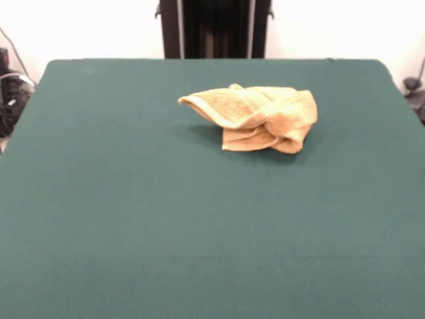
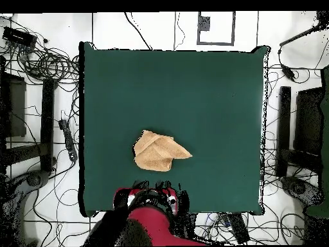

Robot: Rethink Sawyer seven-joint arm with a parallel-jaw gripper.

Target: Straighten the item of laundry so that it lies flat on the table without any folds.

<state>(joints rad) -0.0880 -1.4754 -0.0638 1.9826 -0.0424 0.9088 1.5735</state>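
Near half of the bench (image 1: pixel 133 252) is bare green cloth from the front camera. Past the middle, toward the pedestal edge and a little right of centre in that view, sits the towel (image 1: pixel 255 118): bunched, several layers doubled over, one pointed flap sticking out left, hemmed edges curled underneath on the right. Not flat at all; task not begun as it lies.

Beyond it, only the pedestal (image 1: pixel 214 28) at the far edge. Overhead, the arm (image 2: pixel 151 206) is drawn back over the base-side edge of the bench, apart from the towel. The hand stands open; I cannot tell how high it stands or how it is angled.

Risks, my reading: pinching the top of the heap may catch several layers and drag the whole bundle. Pulling the loose flap may just slide it toward the edge.
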